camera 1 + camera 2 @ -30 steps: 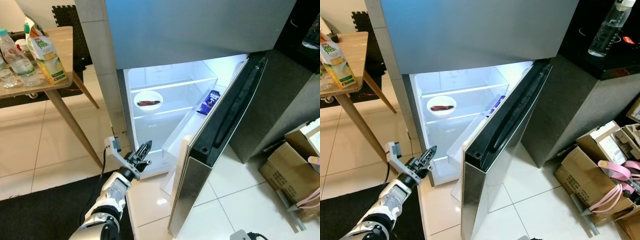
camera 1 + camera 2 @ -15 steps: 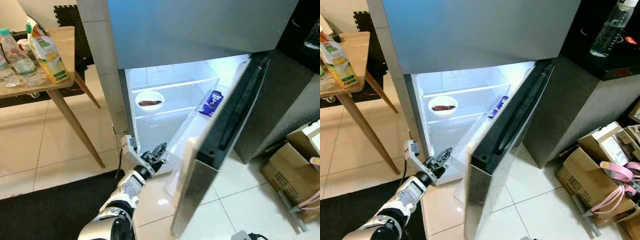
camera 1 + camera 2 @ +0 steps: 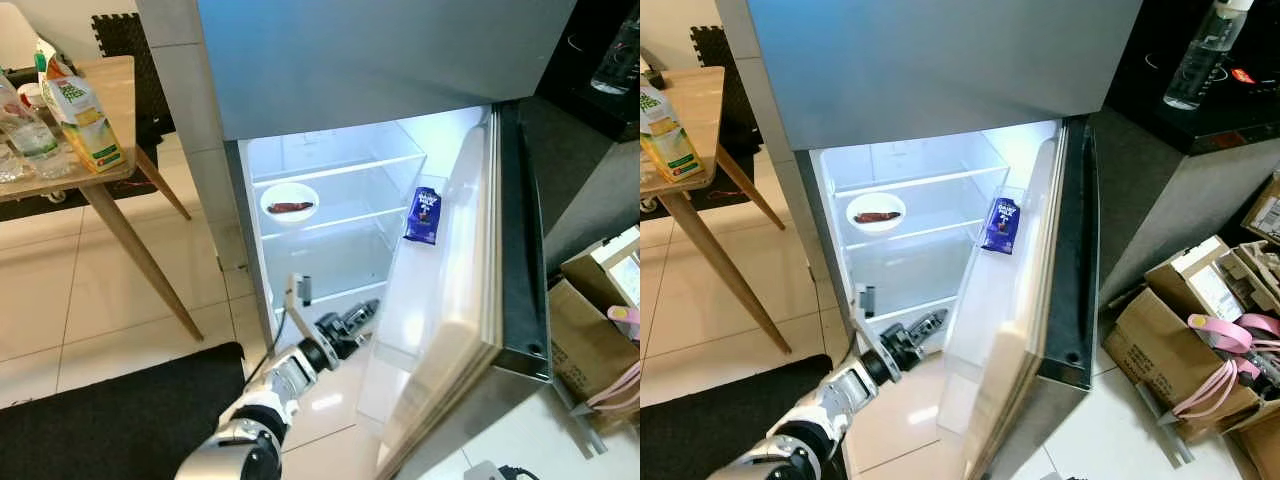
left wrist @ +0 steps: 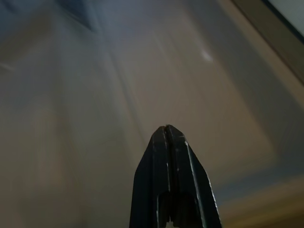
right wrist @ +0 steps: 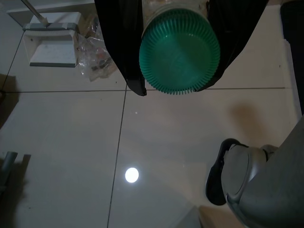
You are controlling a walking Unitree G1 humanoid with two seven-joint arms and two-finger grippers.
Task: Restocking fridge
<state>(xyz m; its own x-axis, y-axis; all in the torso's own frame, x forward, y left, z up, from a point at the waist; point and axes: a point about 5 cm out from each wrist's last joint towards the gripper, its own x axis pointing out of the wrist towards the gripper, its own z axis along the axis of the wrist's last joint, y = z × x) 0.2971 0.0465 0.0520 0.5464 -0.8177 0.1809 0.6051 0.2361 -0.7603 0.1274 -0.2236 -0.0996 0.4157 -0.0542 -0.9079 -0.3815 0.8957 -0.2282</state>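
The left gripper (image 3: 366, 312) reaches low into the open fridge (image 3: 340, 230), its two black fingers (image 4: 170, 161) pressed together with nothing between them. Just beside its tip, to the right, stands the inner face of the fridge door (image 3: 450, 300), swung wide. Above the gripper, on a glass shelf, sits a white bowl (image 3: 289, 203) with a dark red item in it, and higher to its right a blue packet (image 3: 423, 215) stands in the door bin. The right gripper (image 5: 175, 52) clamps a jar with a green ribbed lid (image 5: 179, 53), pointing down at pale floor tiles (image 5: 71, 142). Far to the left gripper's left, a wooden table (image 3: 95, 150) carries a juice carton (image 3: 82, 110) and water bottles (image 3: 25, 125).
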